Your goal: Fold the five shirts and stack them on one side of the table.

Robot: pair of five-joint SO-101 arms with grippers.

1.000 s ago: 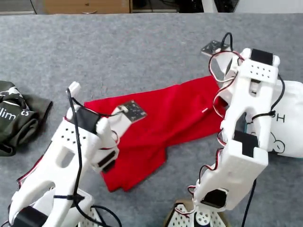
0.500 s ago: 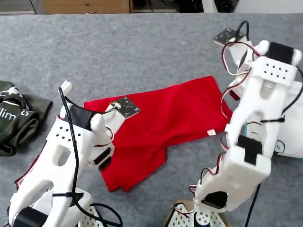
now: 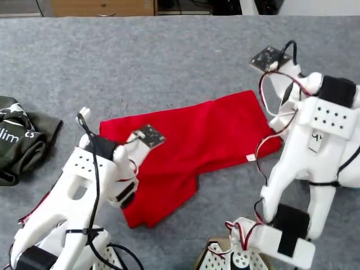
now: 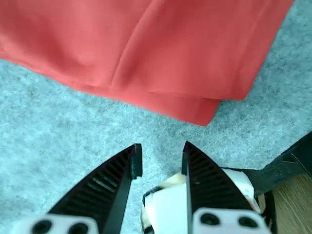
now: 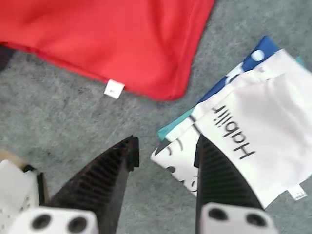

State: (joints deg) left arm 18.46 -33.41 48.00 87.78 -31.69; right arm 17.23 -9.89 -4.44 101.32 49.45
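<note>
Red shirt (image 3: 191,146) lies flat, partly folded, askew

Across the top we find open grey table (image 3: 140,62). The red shirt (image 3: 191,146) blocks centre, a seemingly bunched dark shirt (image 3: 19,140) the left edge.

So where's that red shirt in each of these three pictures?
High view: red shirt across the table's middle.
Left wrist view: the shirt just beyond the left fingers.
Right wrist view: beyond the right fingers, beside a white shirt.
Shared landmark: its small white tag, high and right wrist views.
</note>
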